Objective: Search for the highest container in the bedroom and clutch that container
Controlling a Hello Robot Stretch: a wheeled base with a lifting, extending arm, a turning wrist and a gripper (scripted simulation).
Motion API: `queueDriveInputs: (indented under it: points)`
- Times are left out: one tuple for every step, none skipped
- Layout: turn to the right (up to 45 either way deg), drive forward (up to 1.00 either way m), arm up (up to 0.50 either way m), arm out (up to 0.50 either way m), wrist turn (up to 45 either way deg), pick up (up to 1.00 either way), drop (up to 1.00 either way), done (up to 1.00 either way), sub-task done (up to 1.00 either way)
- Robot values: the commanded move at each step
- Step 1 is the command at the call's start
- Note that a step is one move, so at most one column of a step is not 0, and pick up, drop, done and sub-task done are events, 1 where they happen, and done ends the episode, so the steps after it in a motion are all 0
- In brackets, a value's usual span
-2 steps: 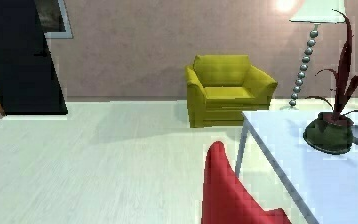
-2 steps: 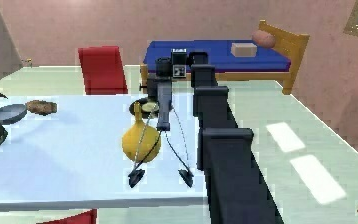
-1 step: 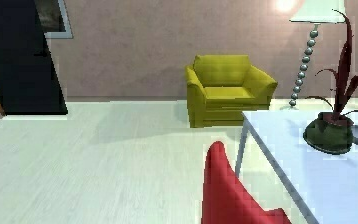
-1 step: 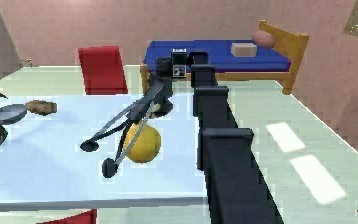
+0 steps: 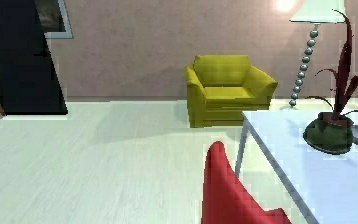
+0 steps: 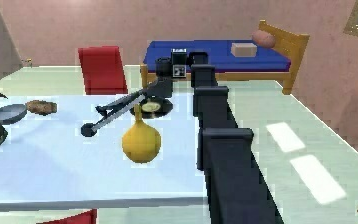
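One arm (image 6: 222, 140) lies stretched out over the white table (image 6: 47, 170), and the gripper (image 6: 90, 128) at its far end points along the tabletop, its thin fingers passing just above the neck of a yellow vase (image 6: 140, 141) that stands upright near the table's near edge. That vase looks like the task's thing: of the vessels on the table it rises above the dark bowl (image 6: 7, 114) further along, though the potted plant (image 5: 330, 131) with red leaves at the table's far end also sits in a container, so the choice is a judgement. The blue-covered bed (image 6: 217, 62) beyond the table marks this as the bedroom, so the search seems done and the step in hand is the reach for the grasp. How the claw stands cannot be told from these pictures, nor whether it holds anything, since the vase stands so close beside the fingers. Next, the fingertips would likely need bringing back and lower to meet the vase's narrow neck without knocking its round body over.
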Motion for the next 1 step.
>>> queueDriveInputs:
  points:
    - [0.0, 0.0, 0.0, 0.0, 45.0, 0.0, 0.0, 0.0, 0.0]
